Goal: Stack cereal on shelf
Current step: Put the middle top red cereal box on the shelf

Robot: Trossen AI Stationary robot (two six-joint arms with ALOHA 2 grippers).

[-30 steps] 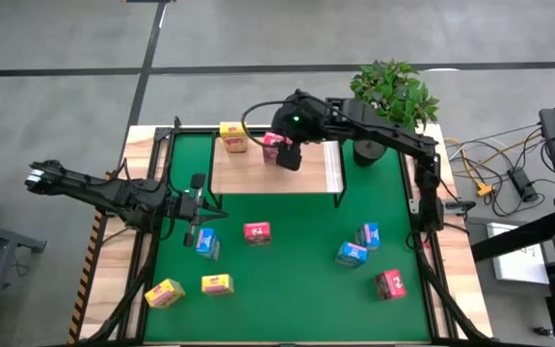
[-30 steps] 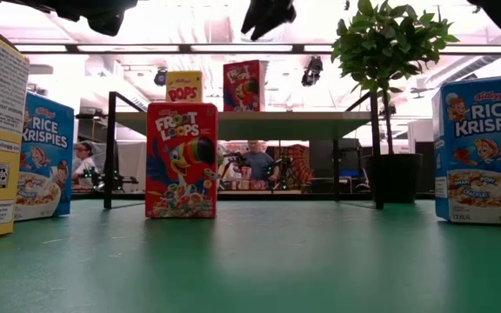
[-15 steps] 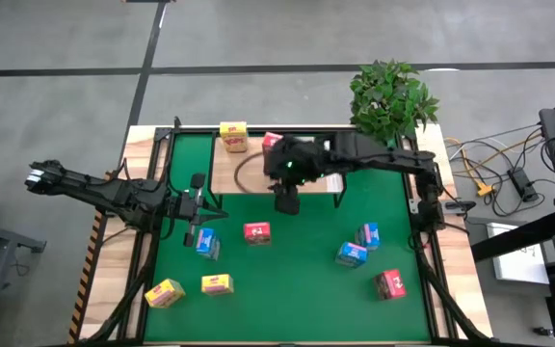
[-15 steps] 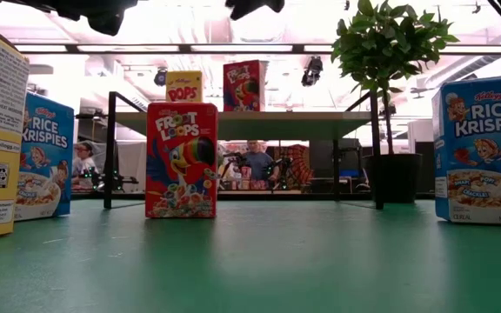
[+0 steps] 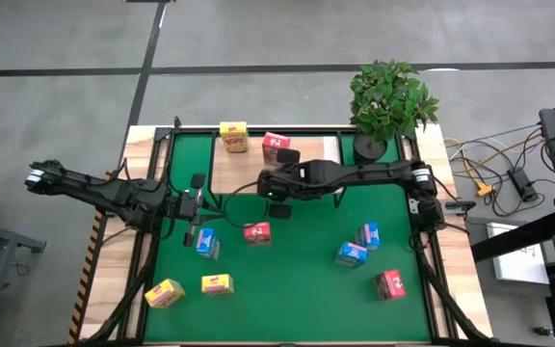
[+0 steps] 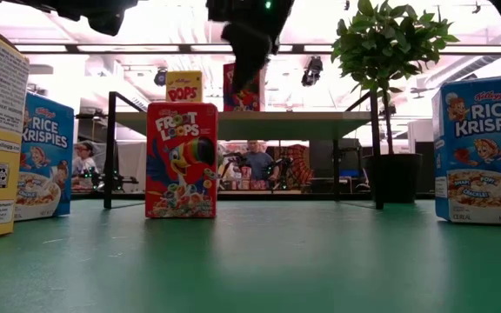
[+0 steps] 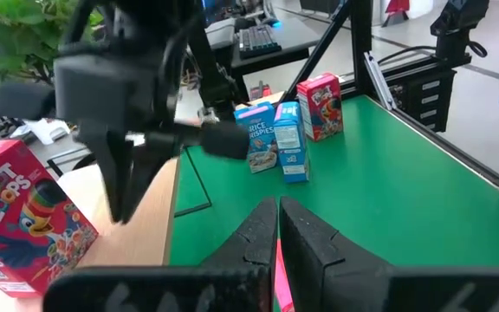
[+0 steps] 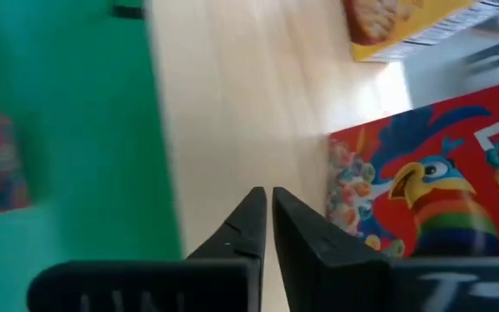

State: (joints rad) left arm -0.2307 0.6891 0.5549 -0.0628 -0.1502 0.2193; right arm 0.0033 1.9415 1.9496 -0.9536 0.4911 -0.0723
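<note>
From above, the shelf (image 5: 258,169) stands at the far end of the green mat (image 5: 297,270), with a yellow Pops box (image 5: 233,136) and a red Froot Loops box (image 5: 276,146) on it. The right gripper (image 5: 276,200) hangs over the shelf's front edge, fingers pressed together and empty. The left gripper (image 5: 200,208) waits at the mat's left side, also closed, just beside a blue box (image 5: 205,242). Another red box (image 5: 256,232) stands near mid-mat.

At table height, the Froot Loops box (image 6: 181,159) stands before the shelf (image 6: 250,123), Rice Krispies boxes (image 6: 484,149) at either side.

The left wrist view shows its own narrowed fingers (image 7: 306,238) empty.

The right wrist view shows closed fingers (image 8: 301,234) above the board, the Froot Loops box (image 8: 431,186) beside them.
</note>
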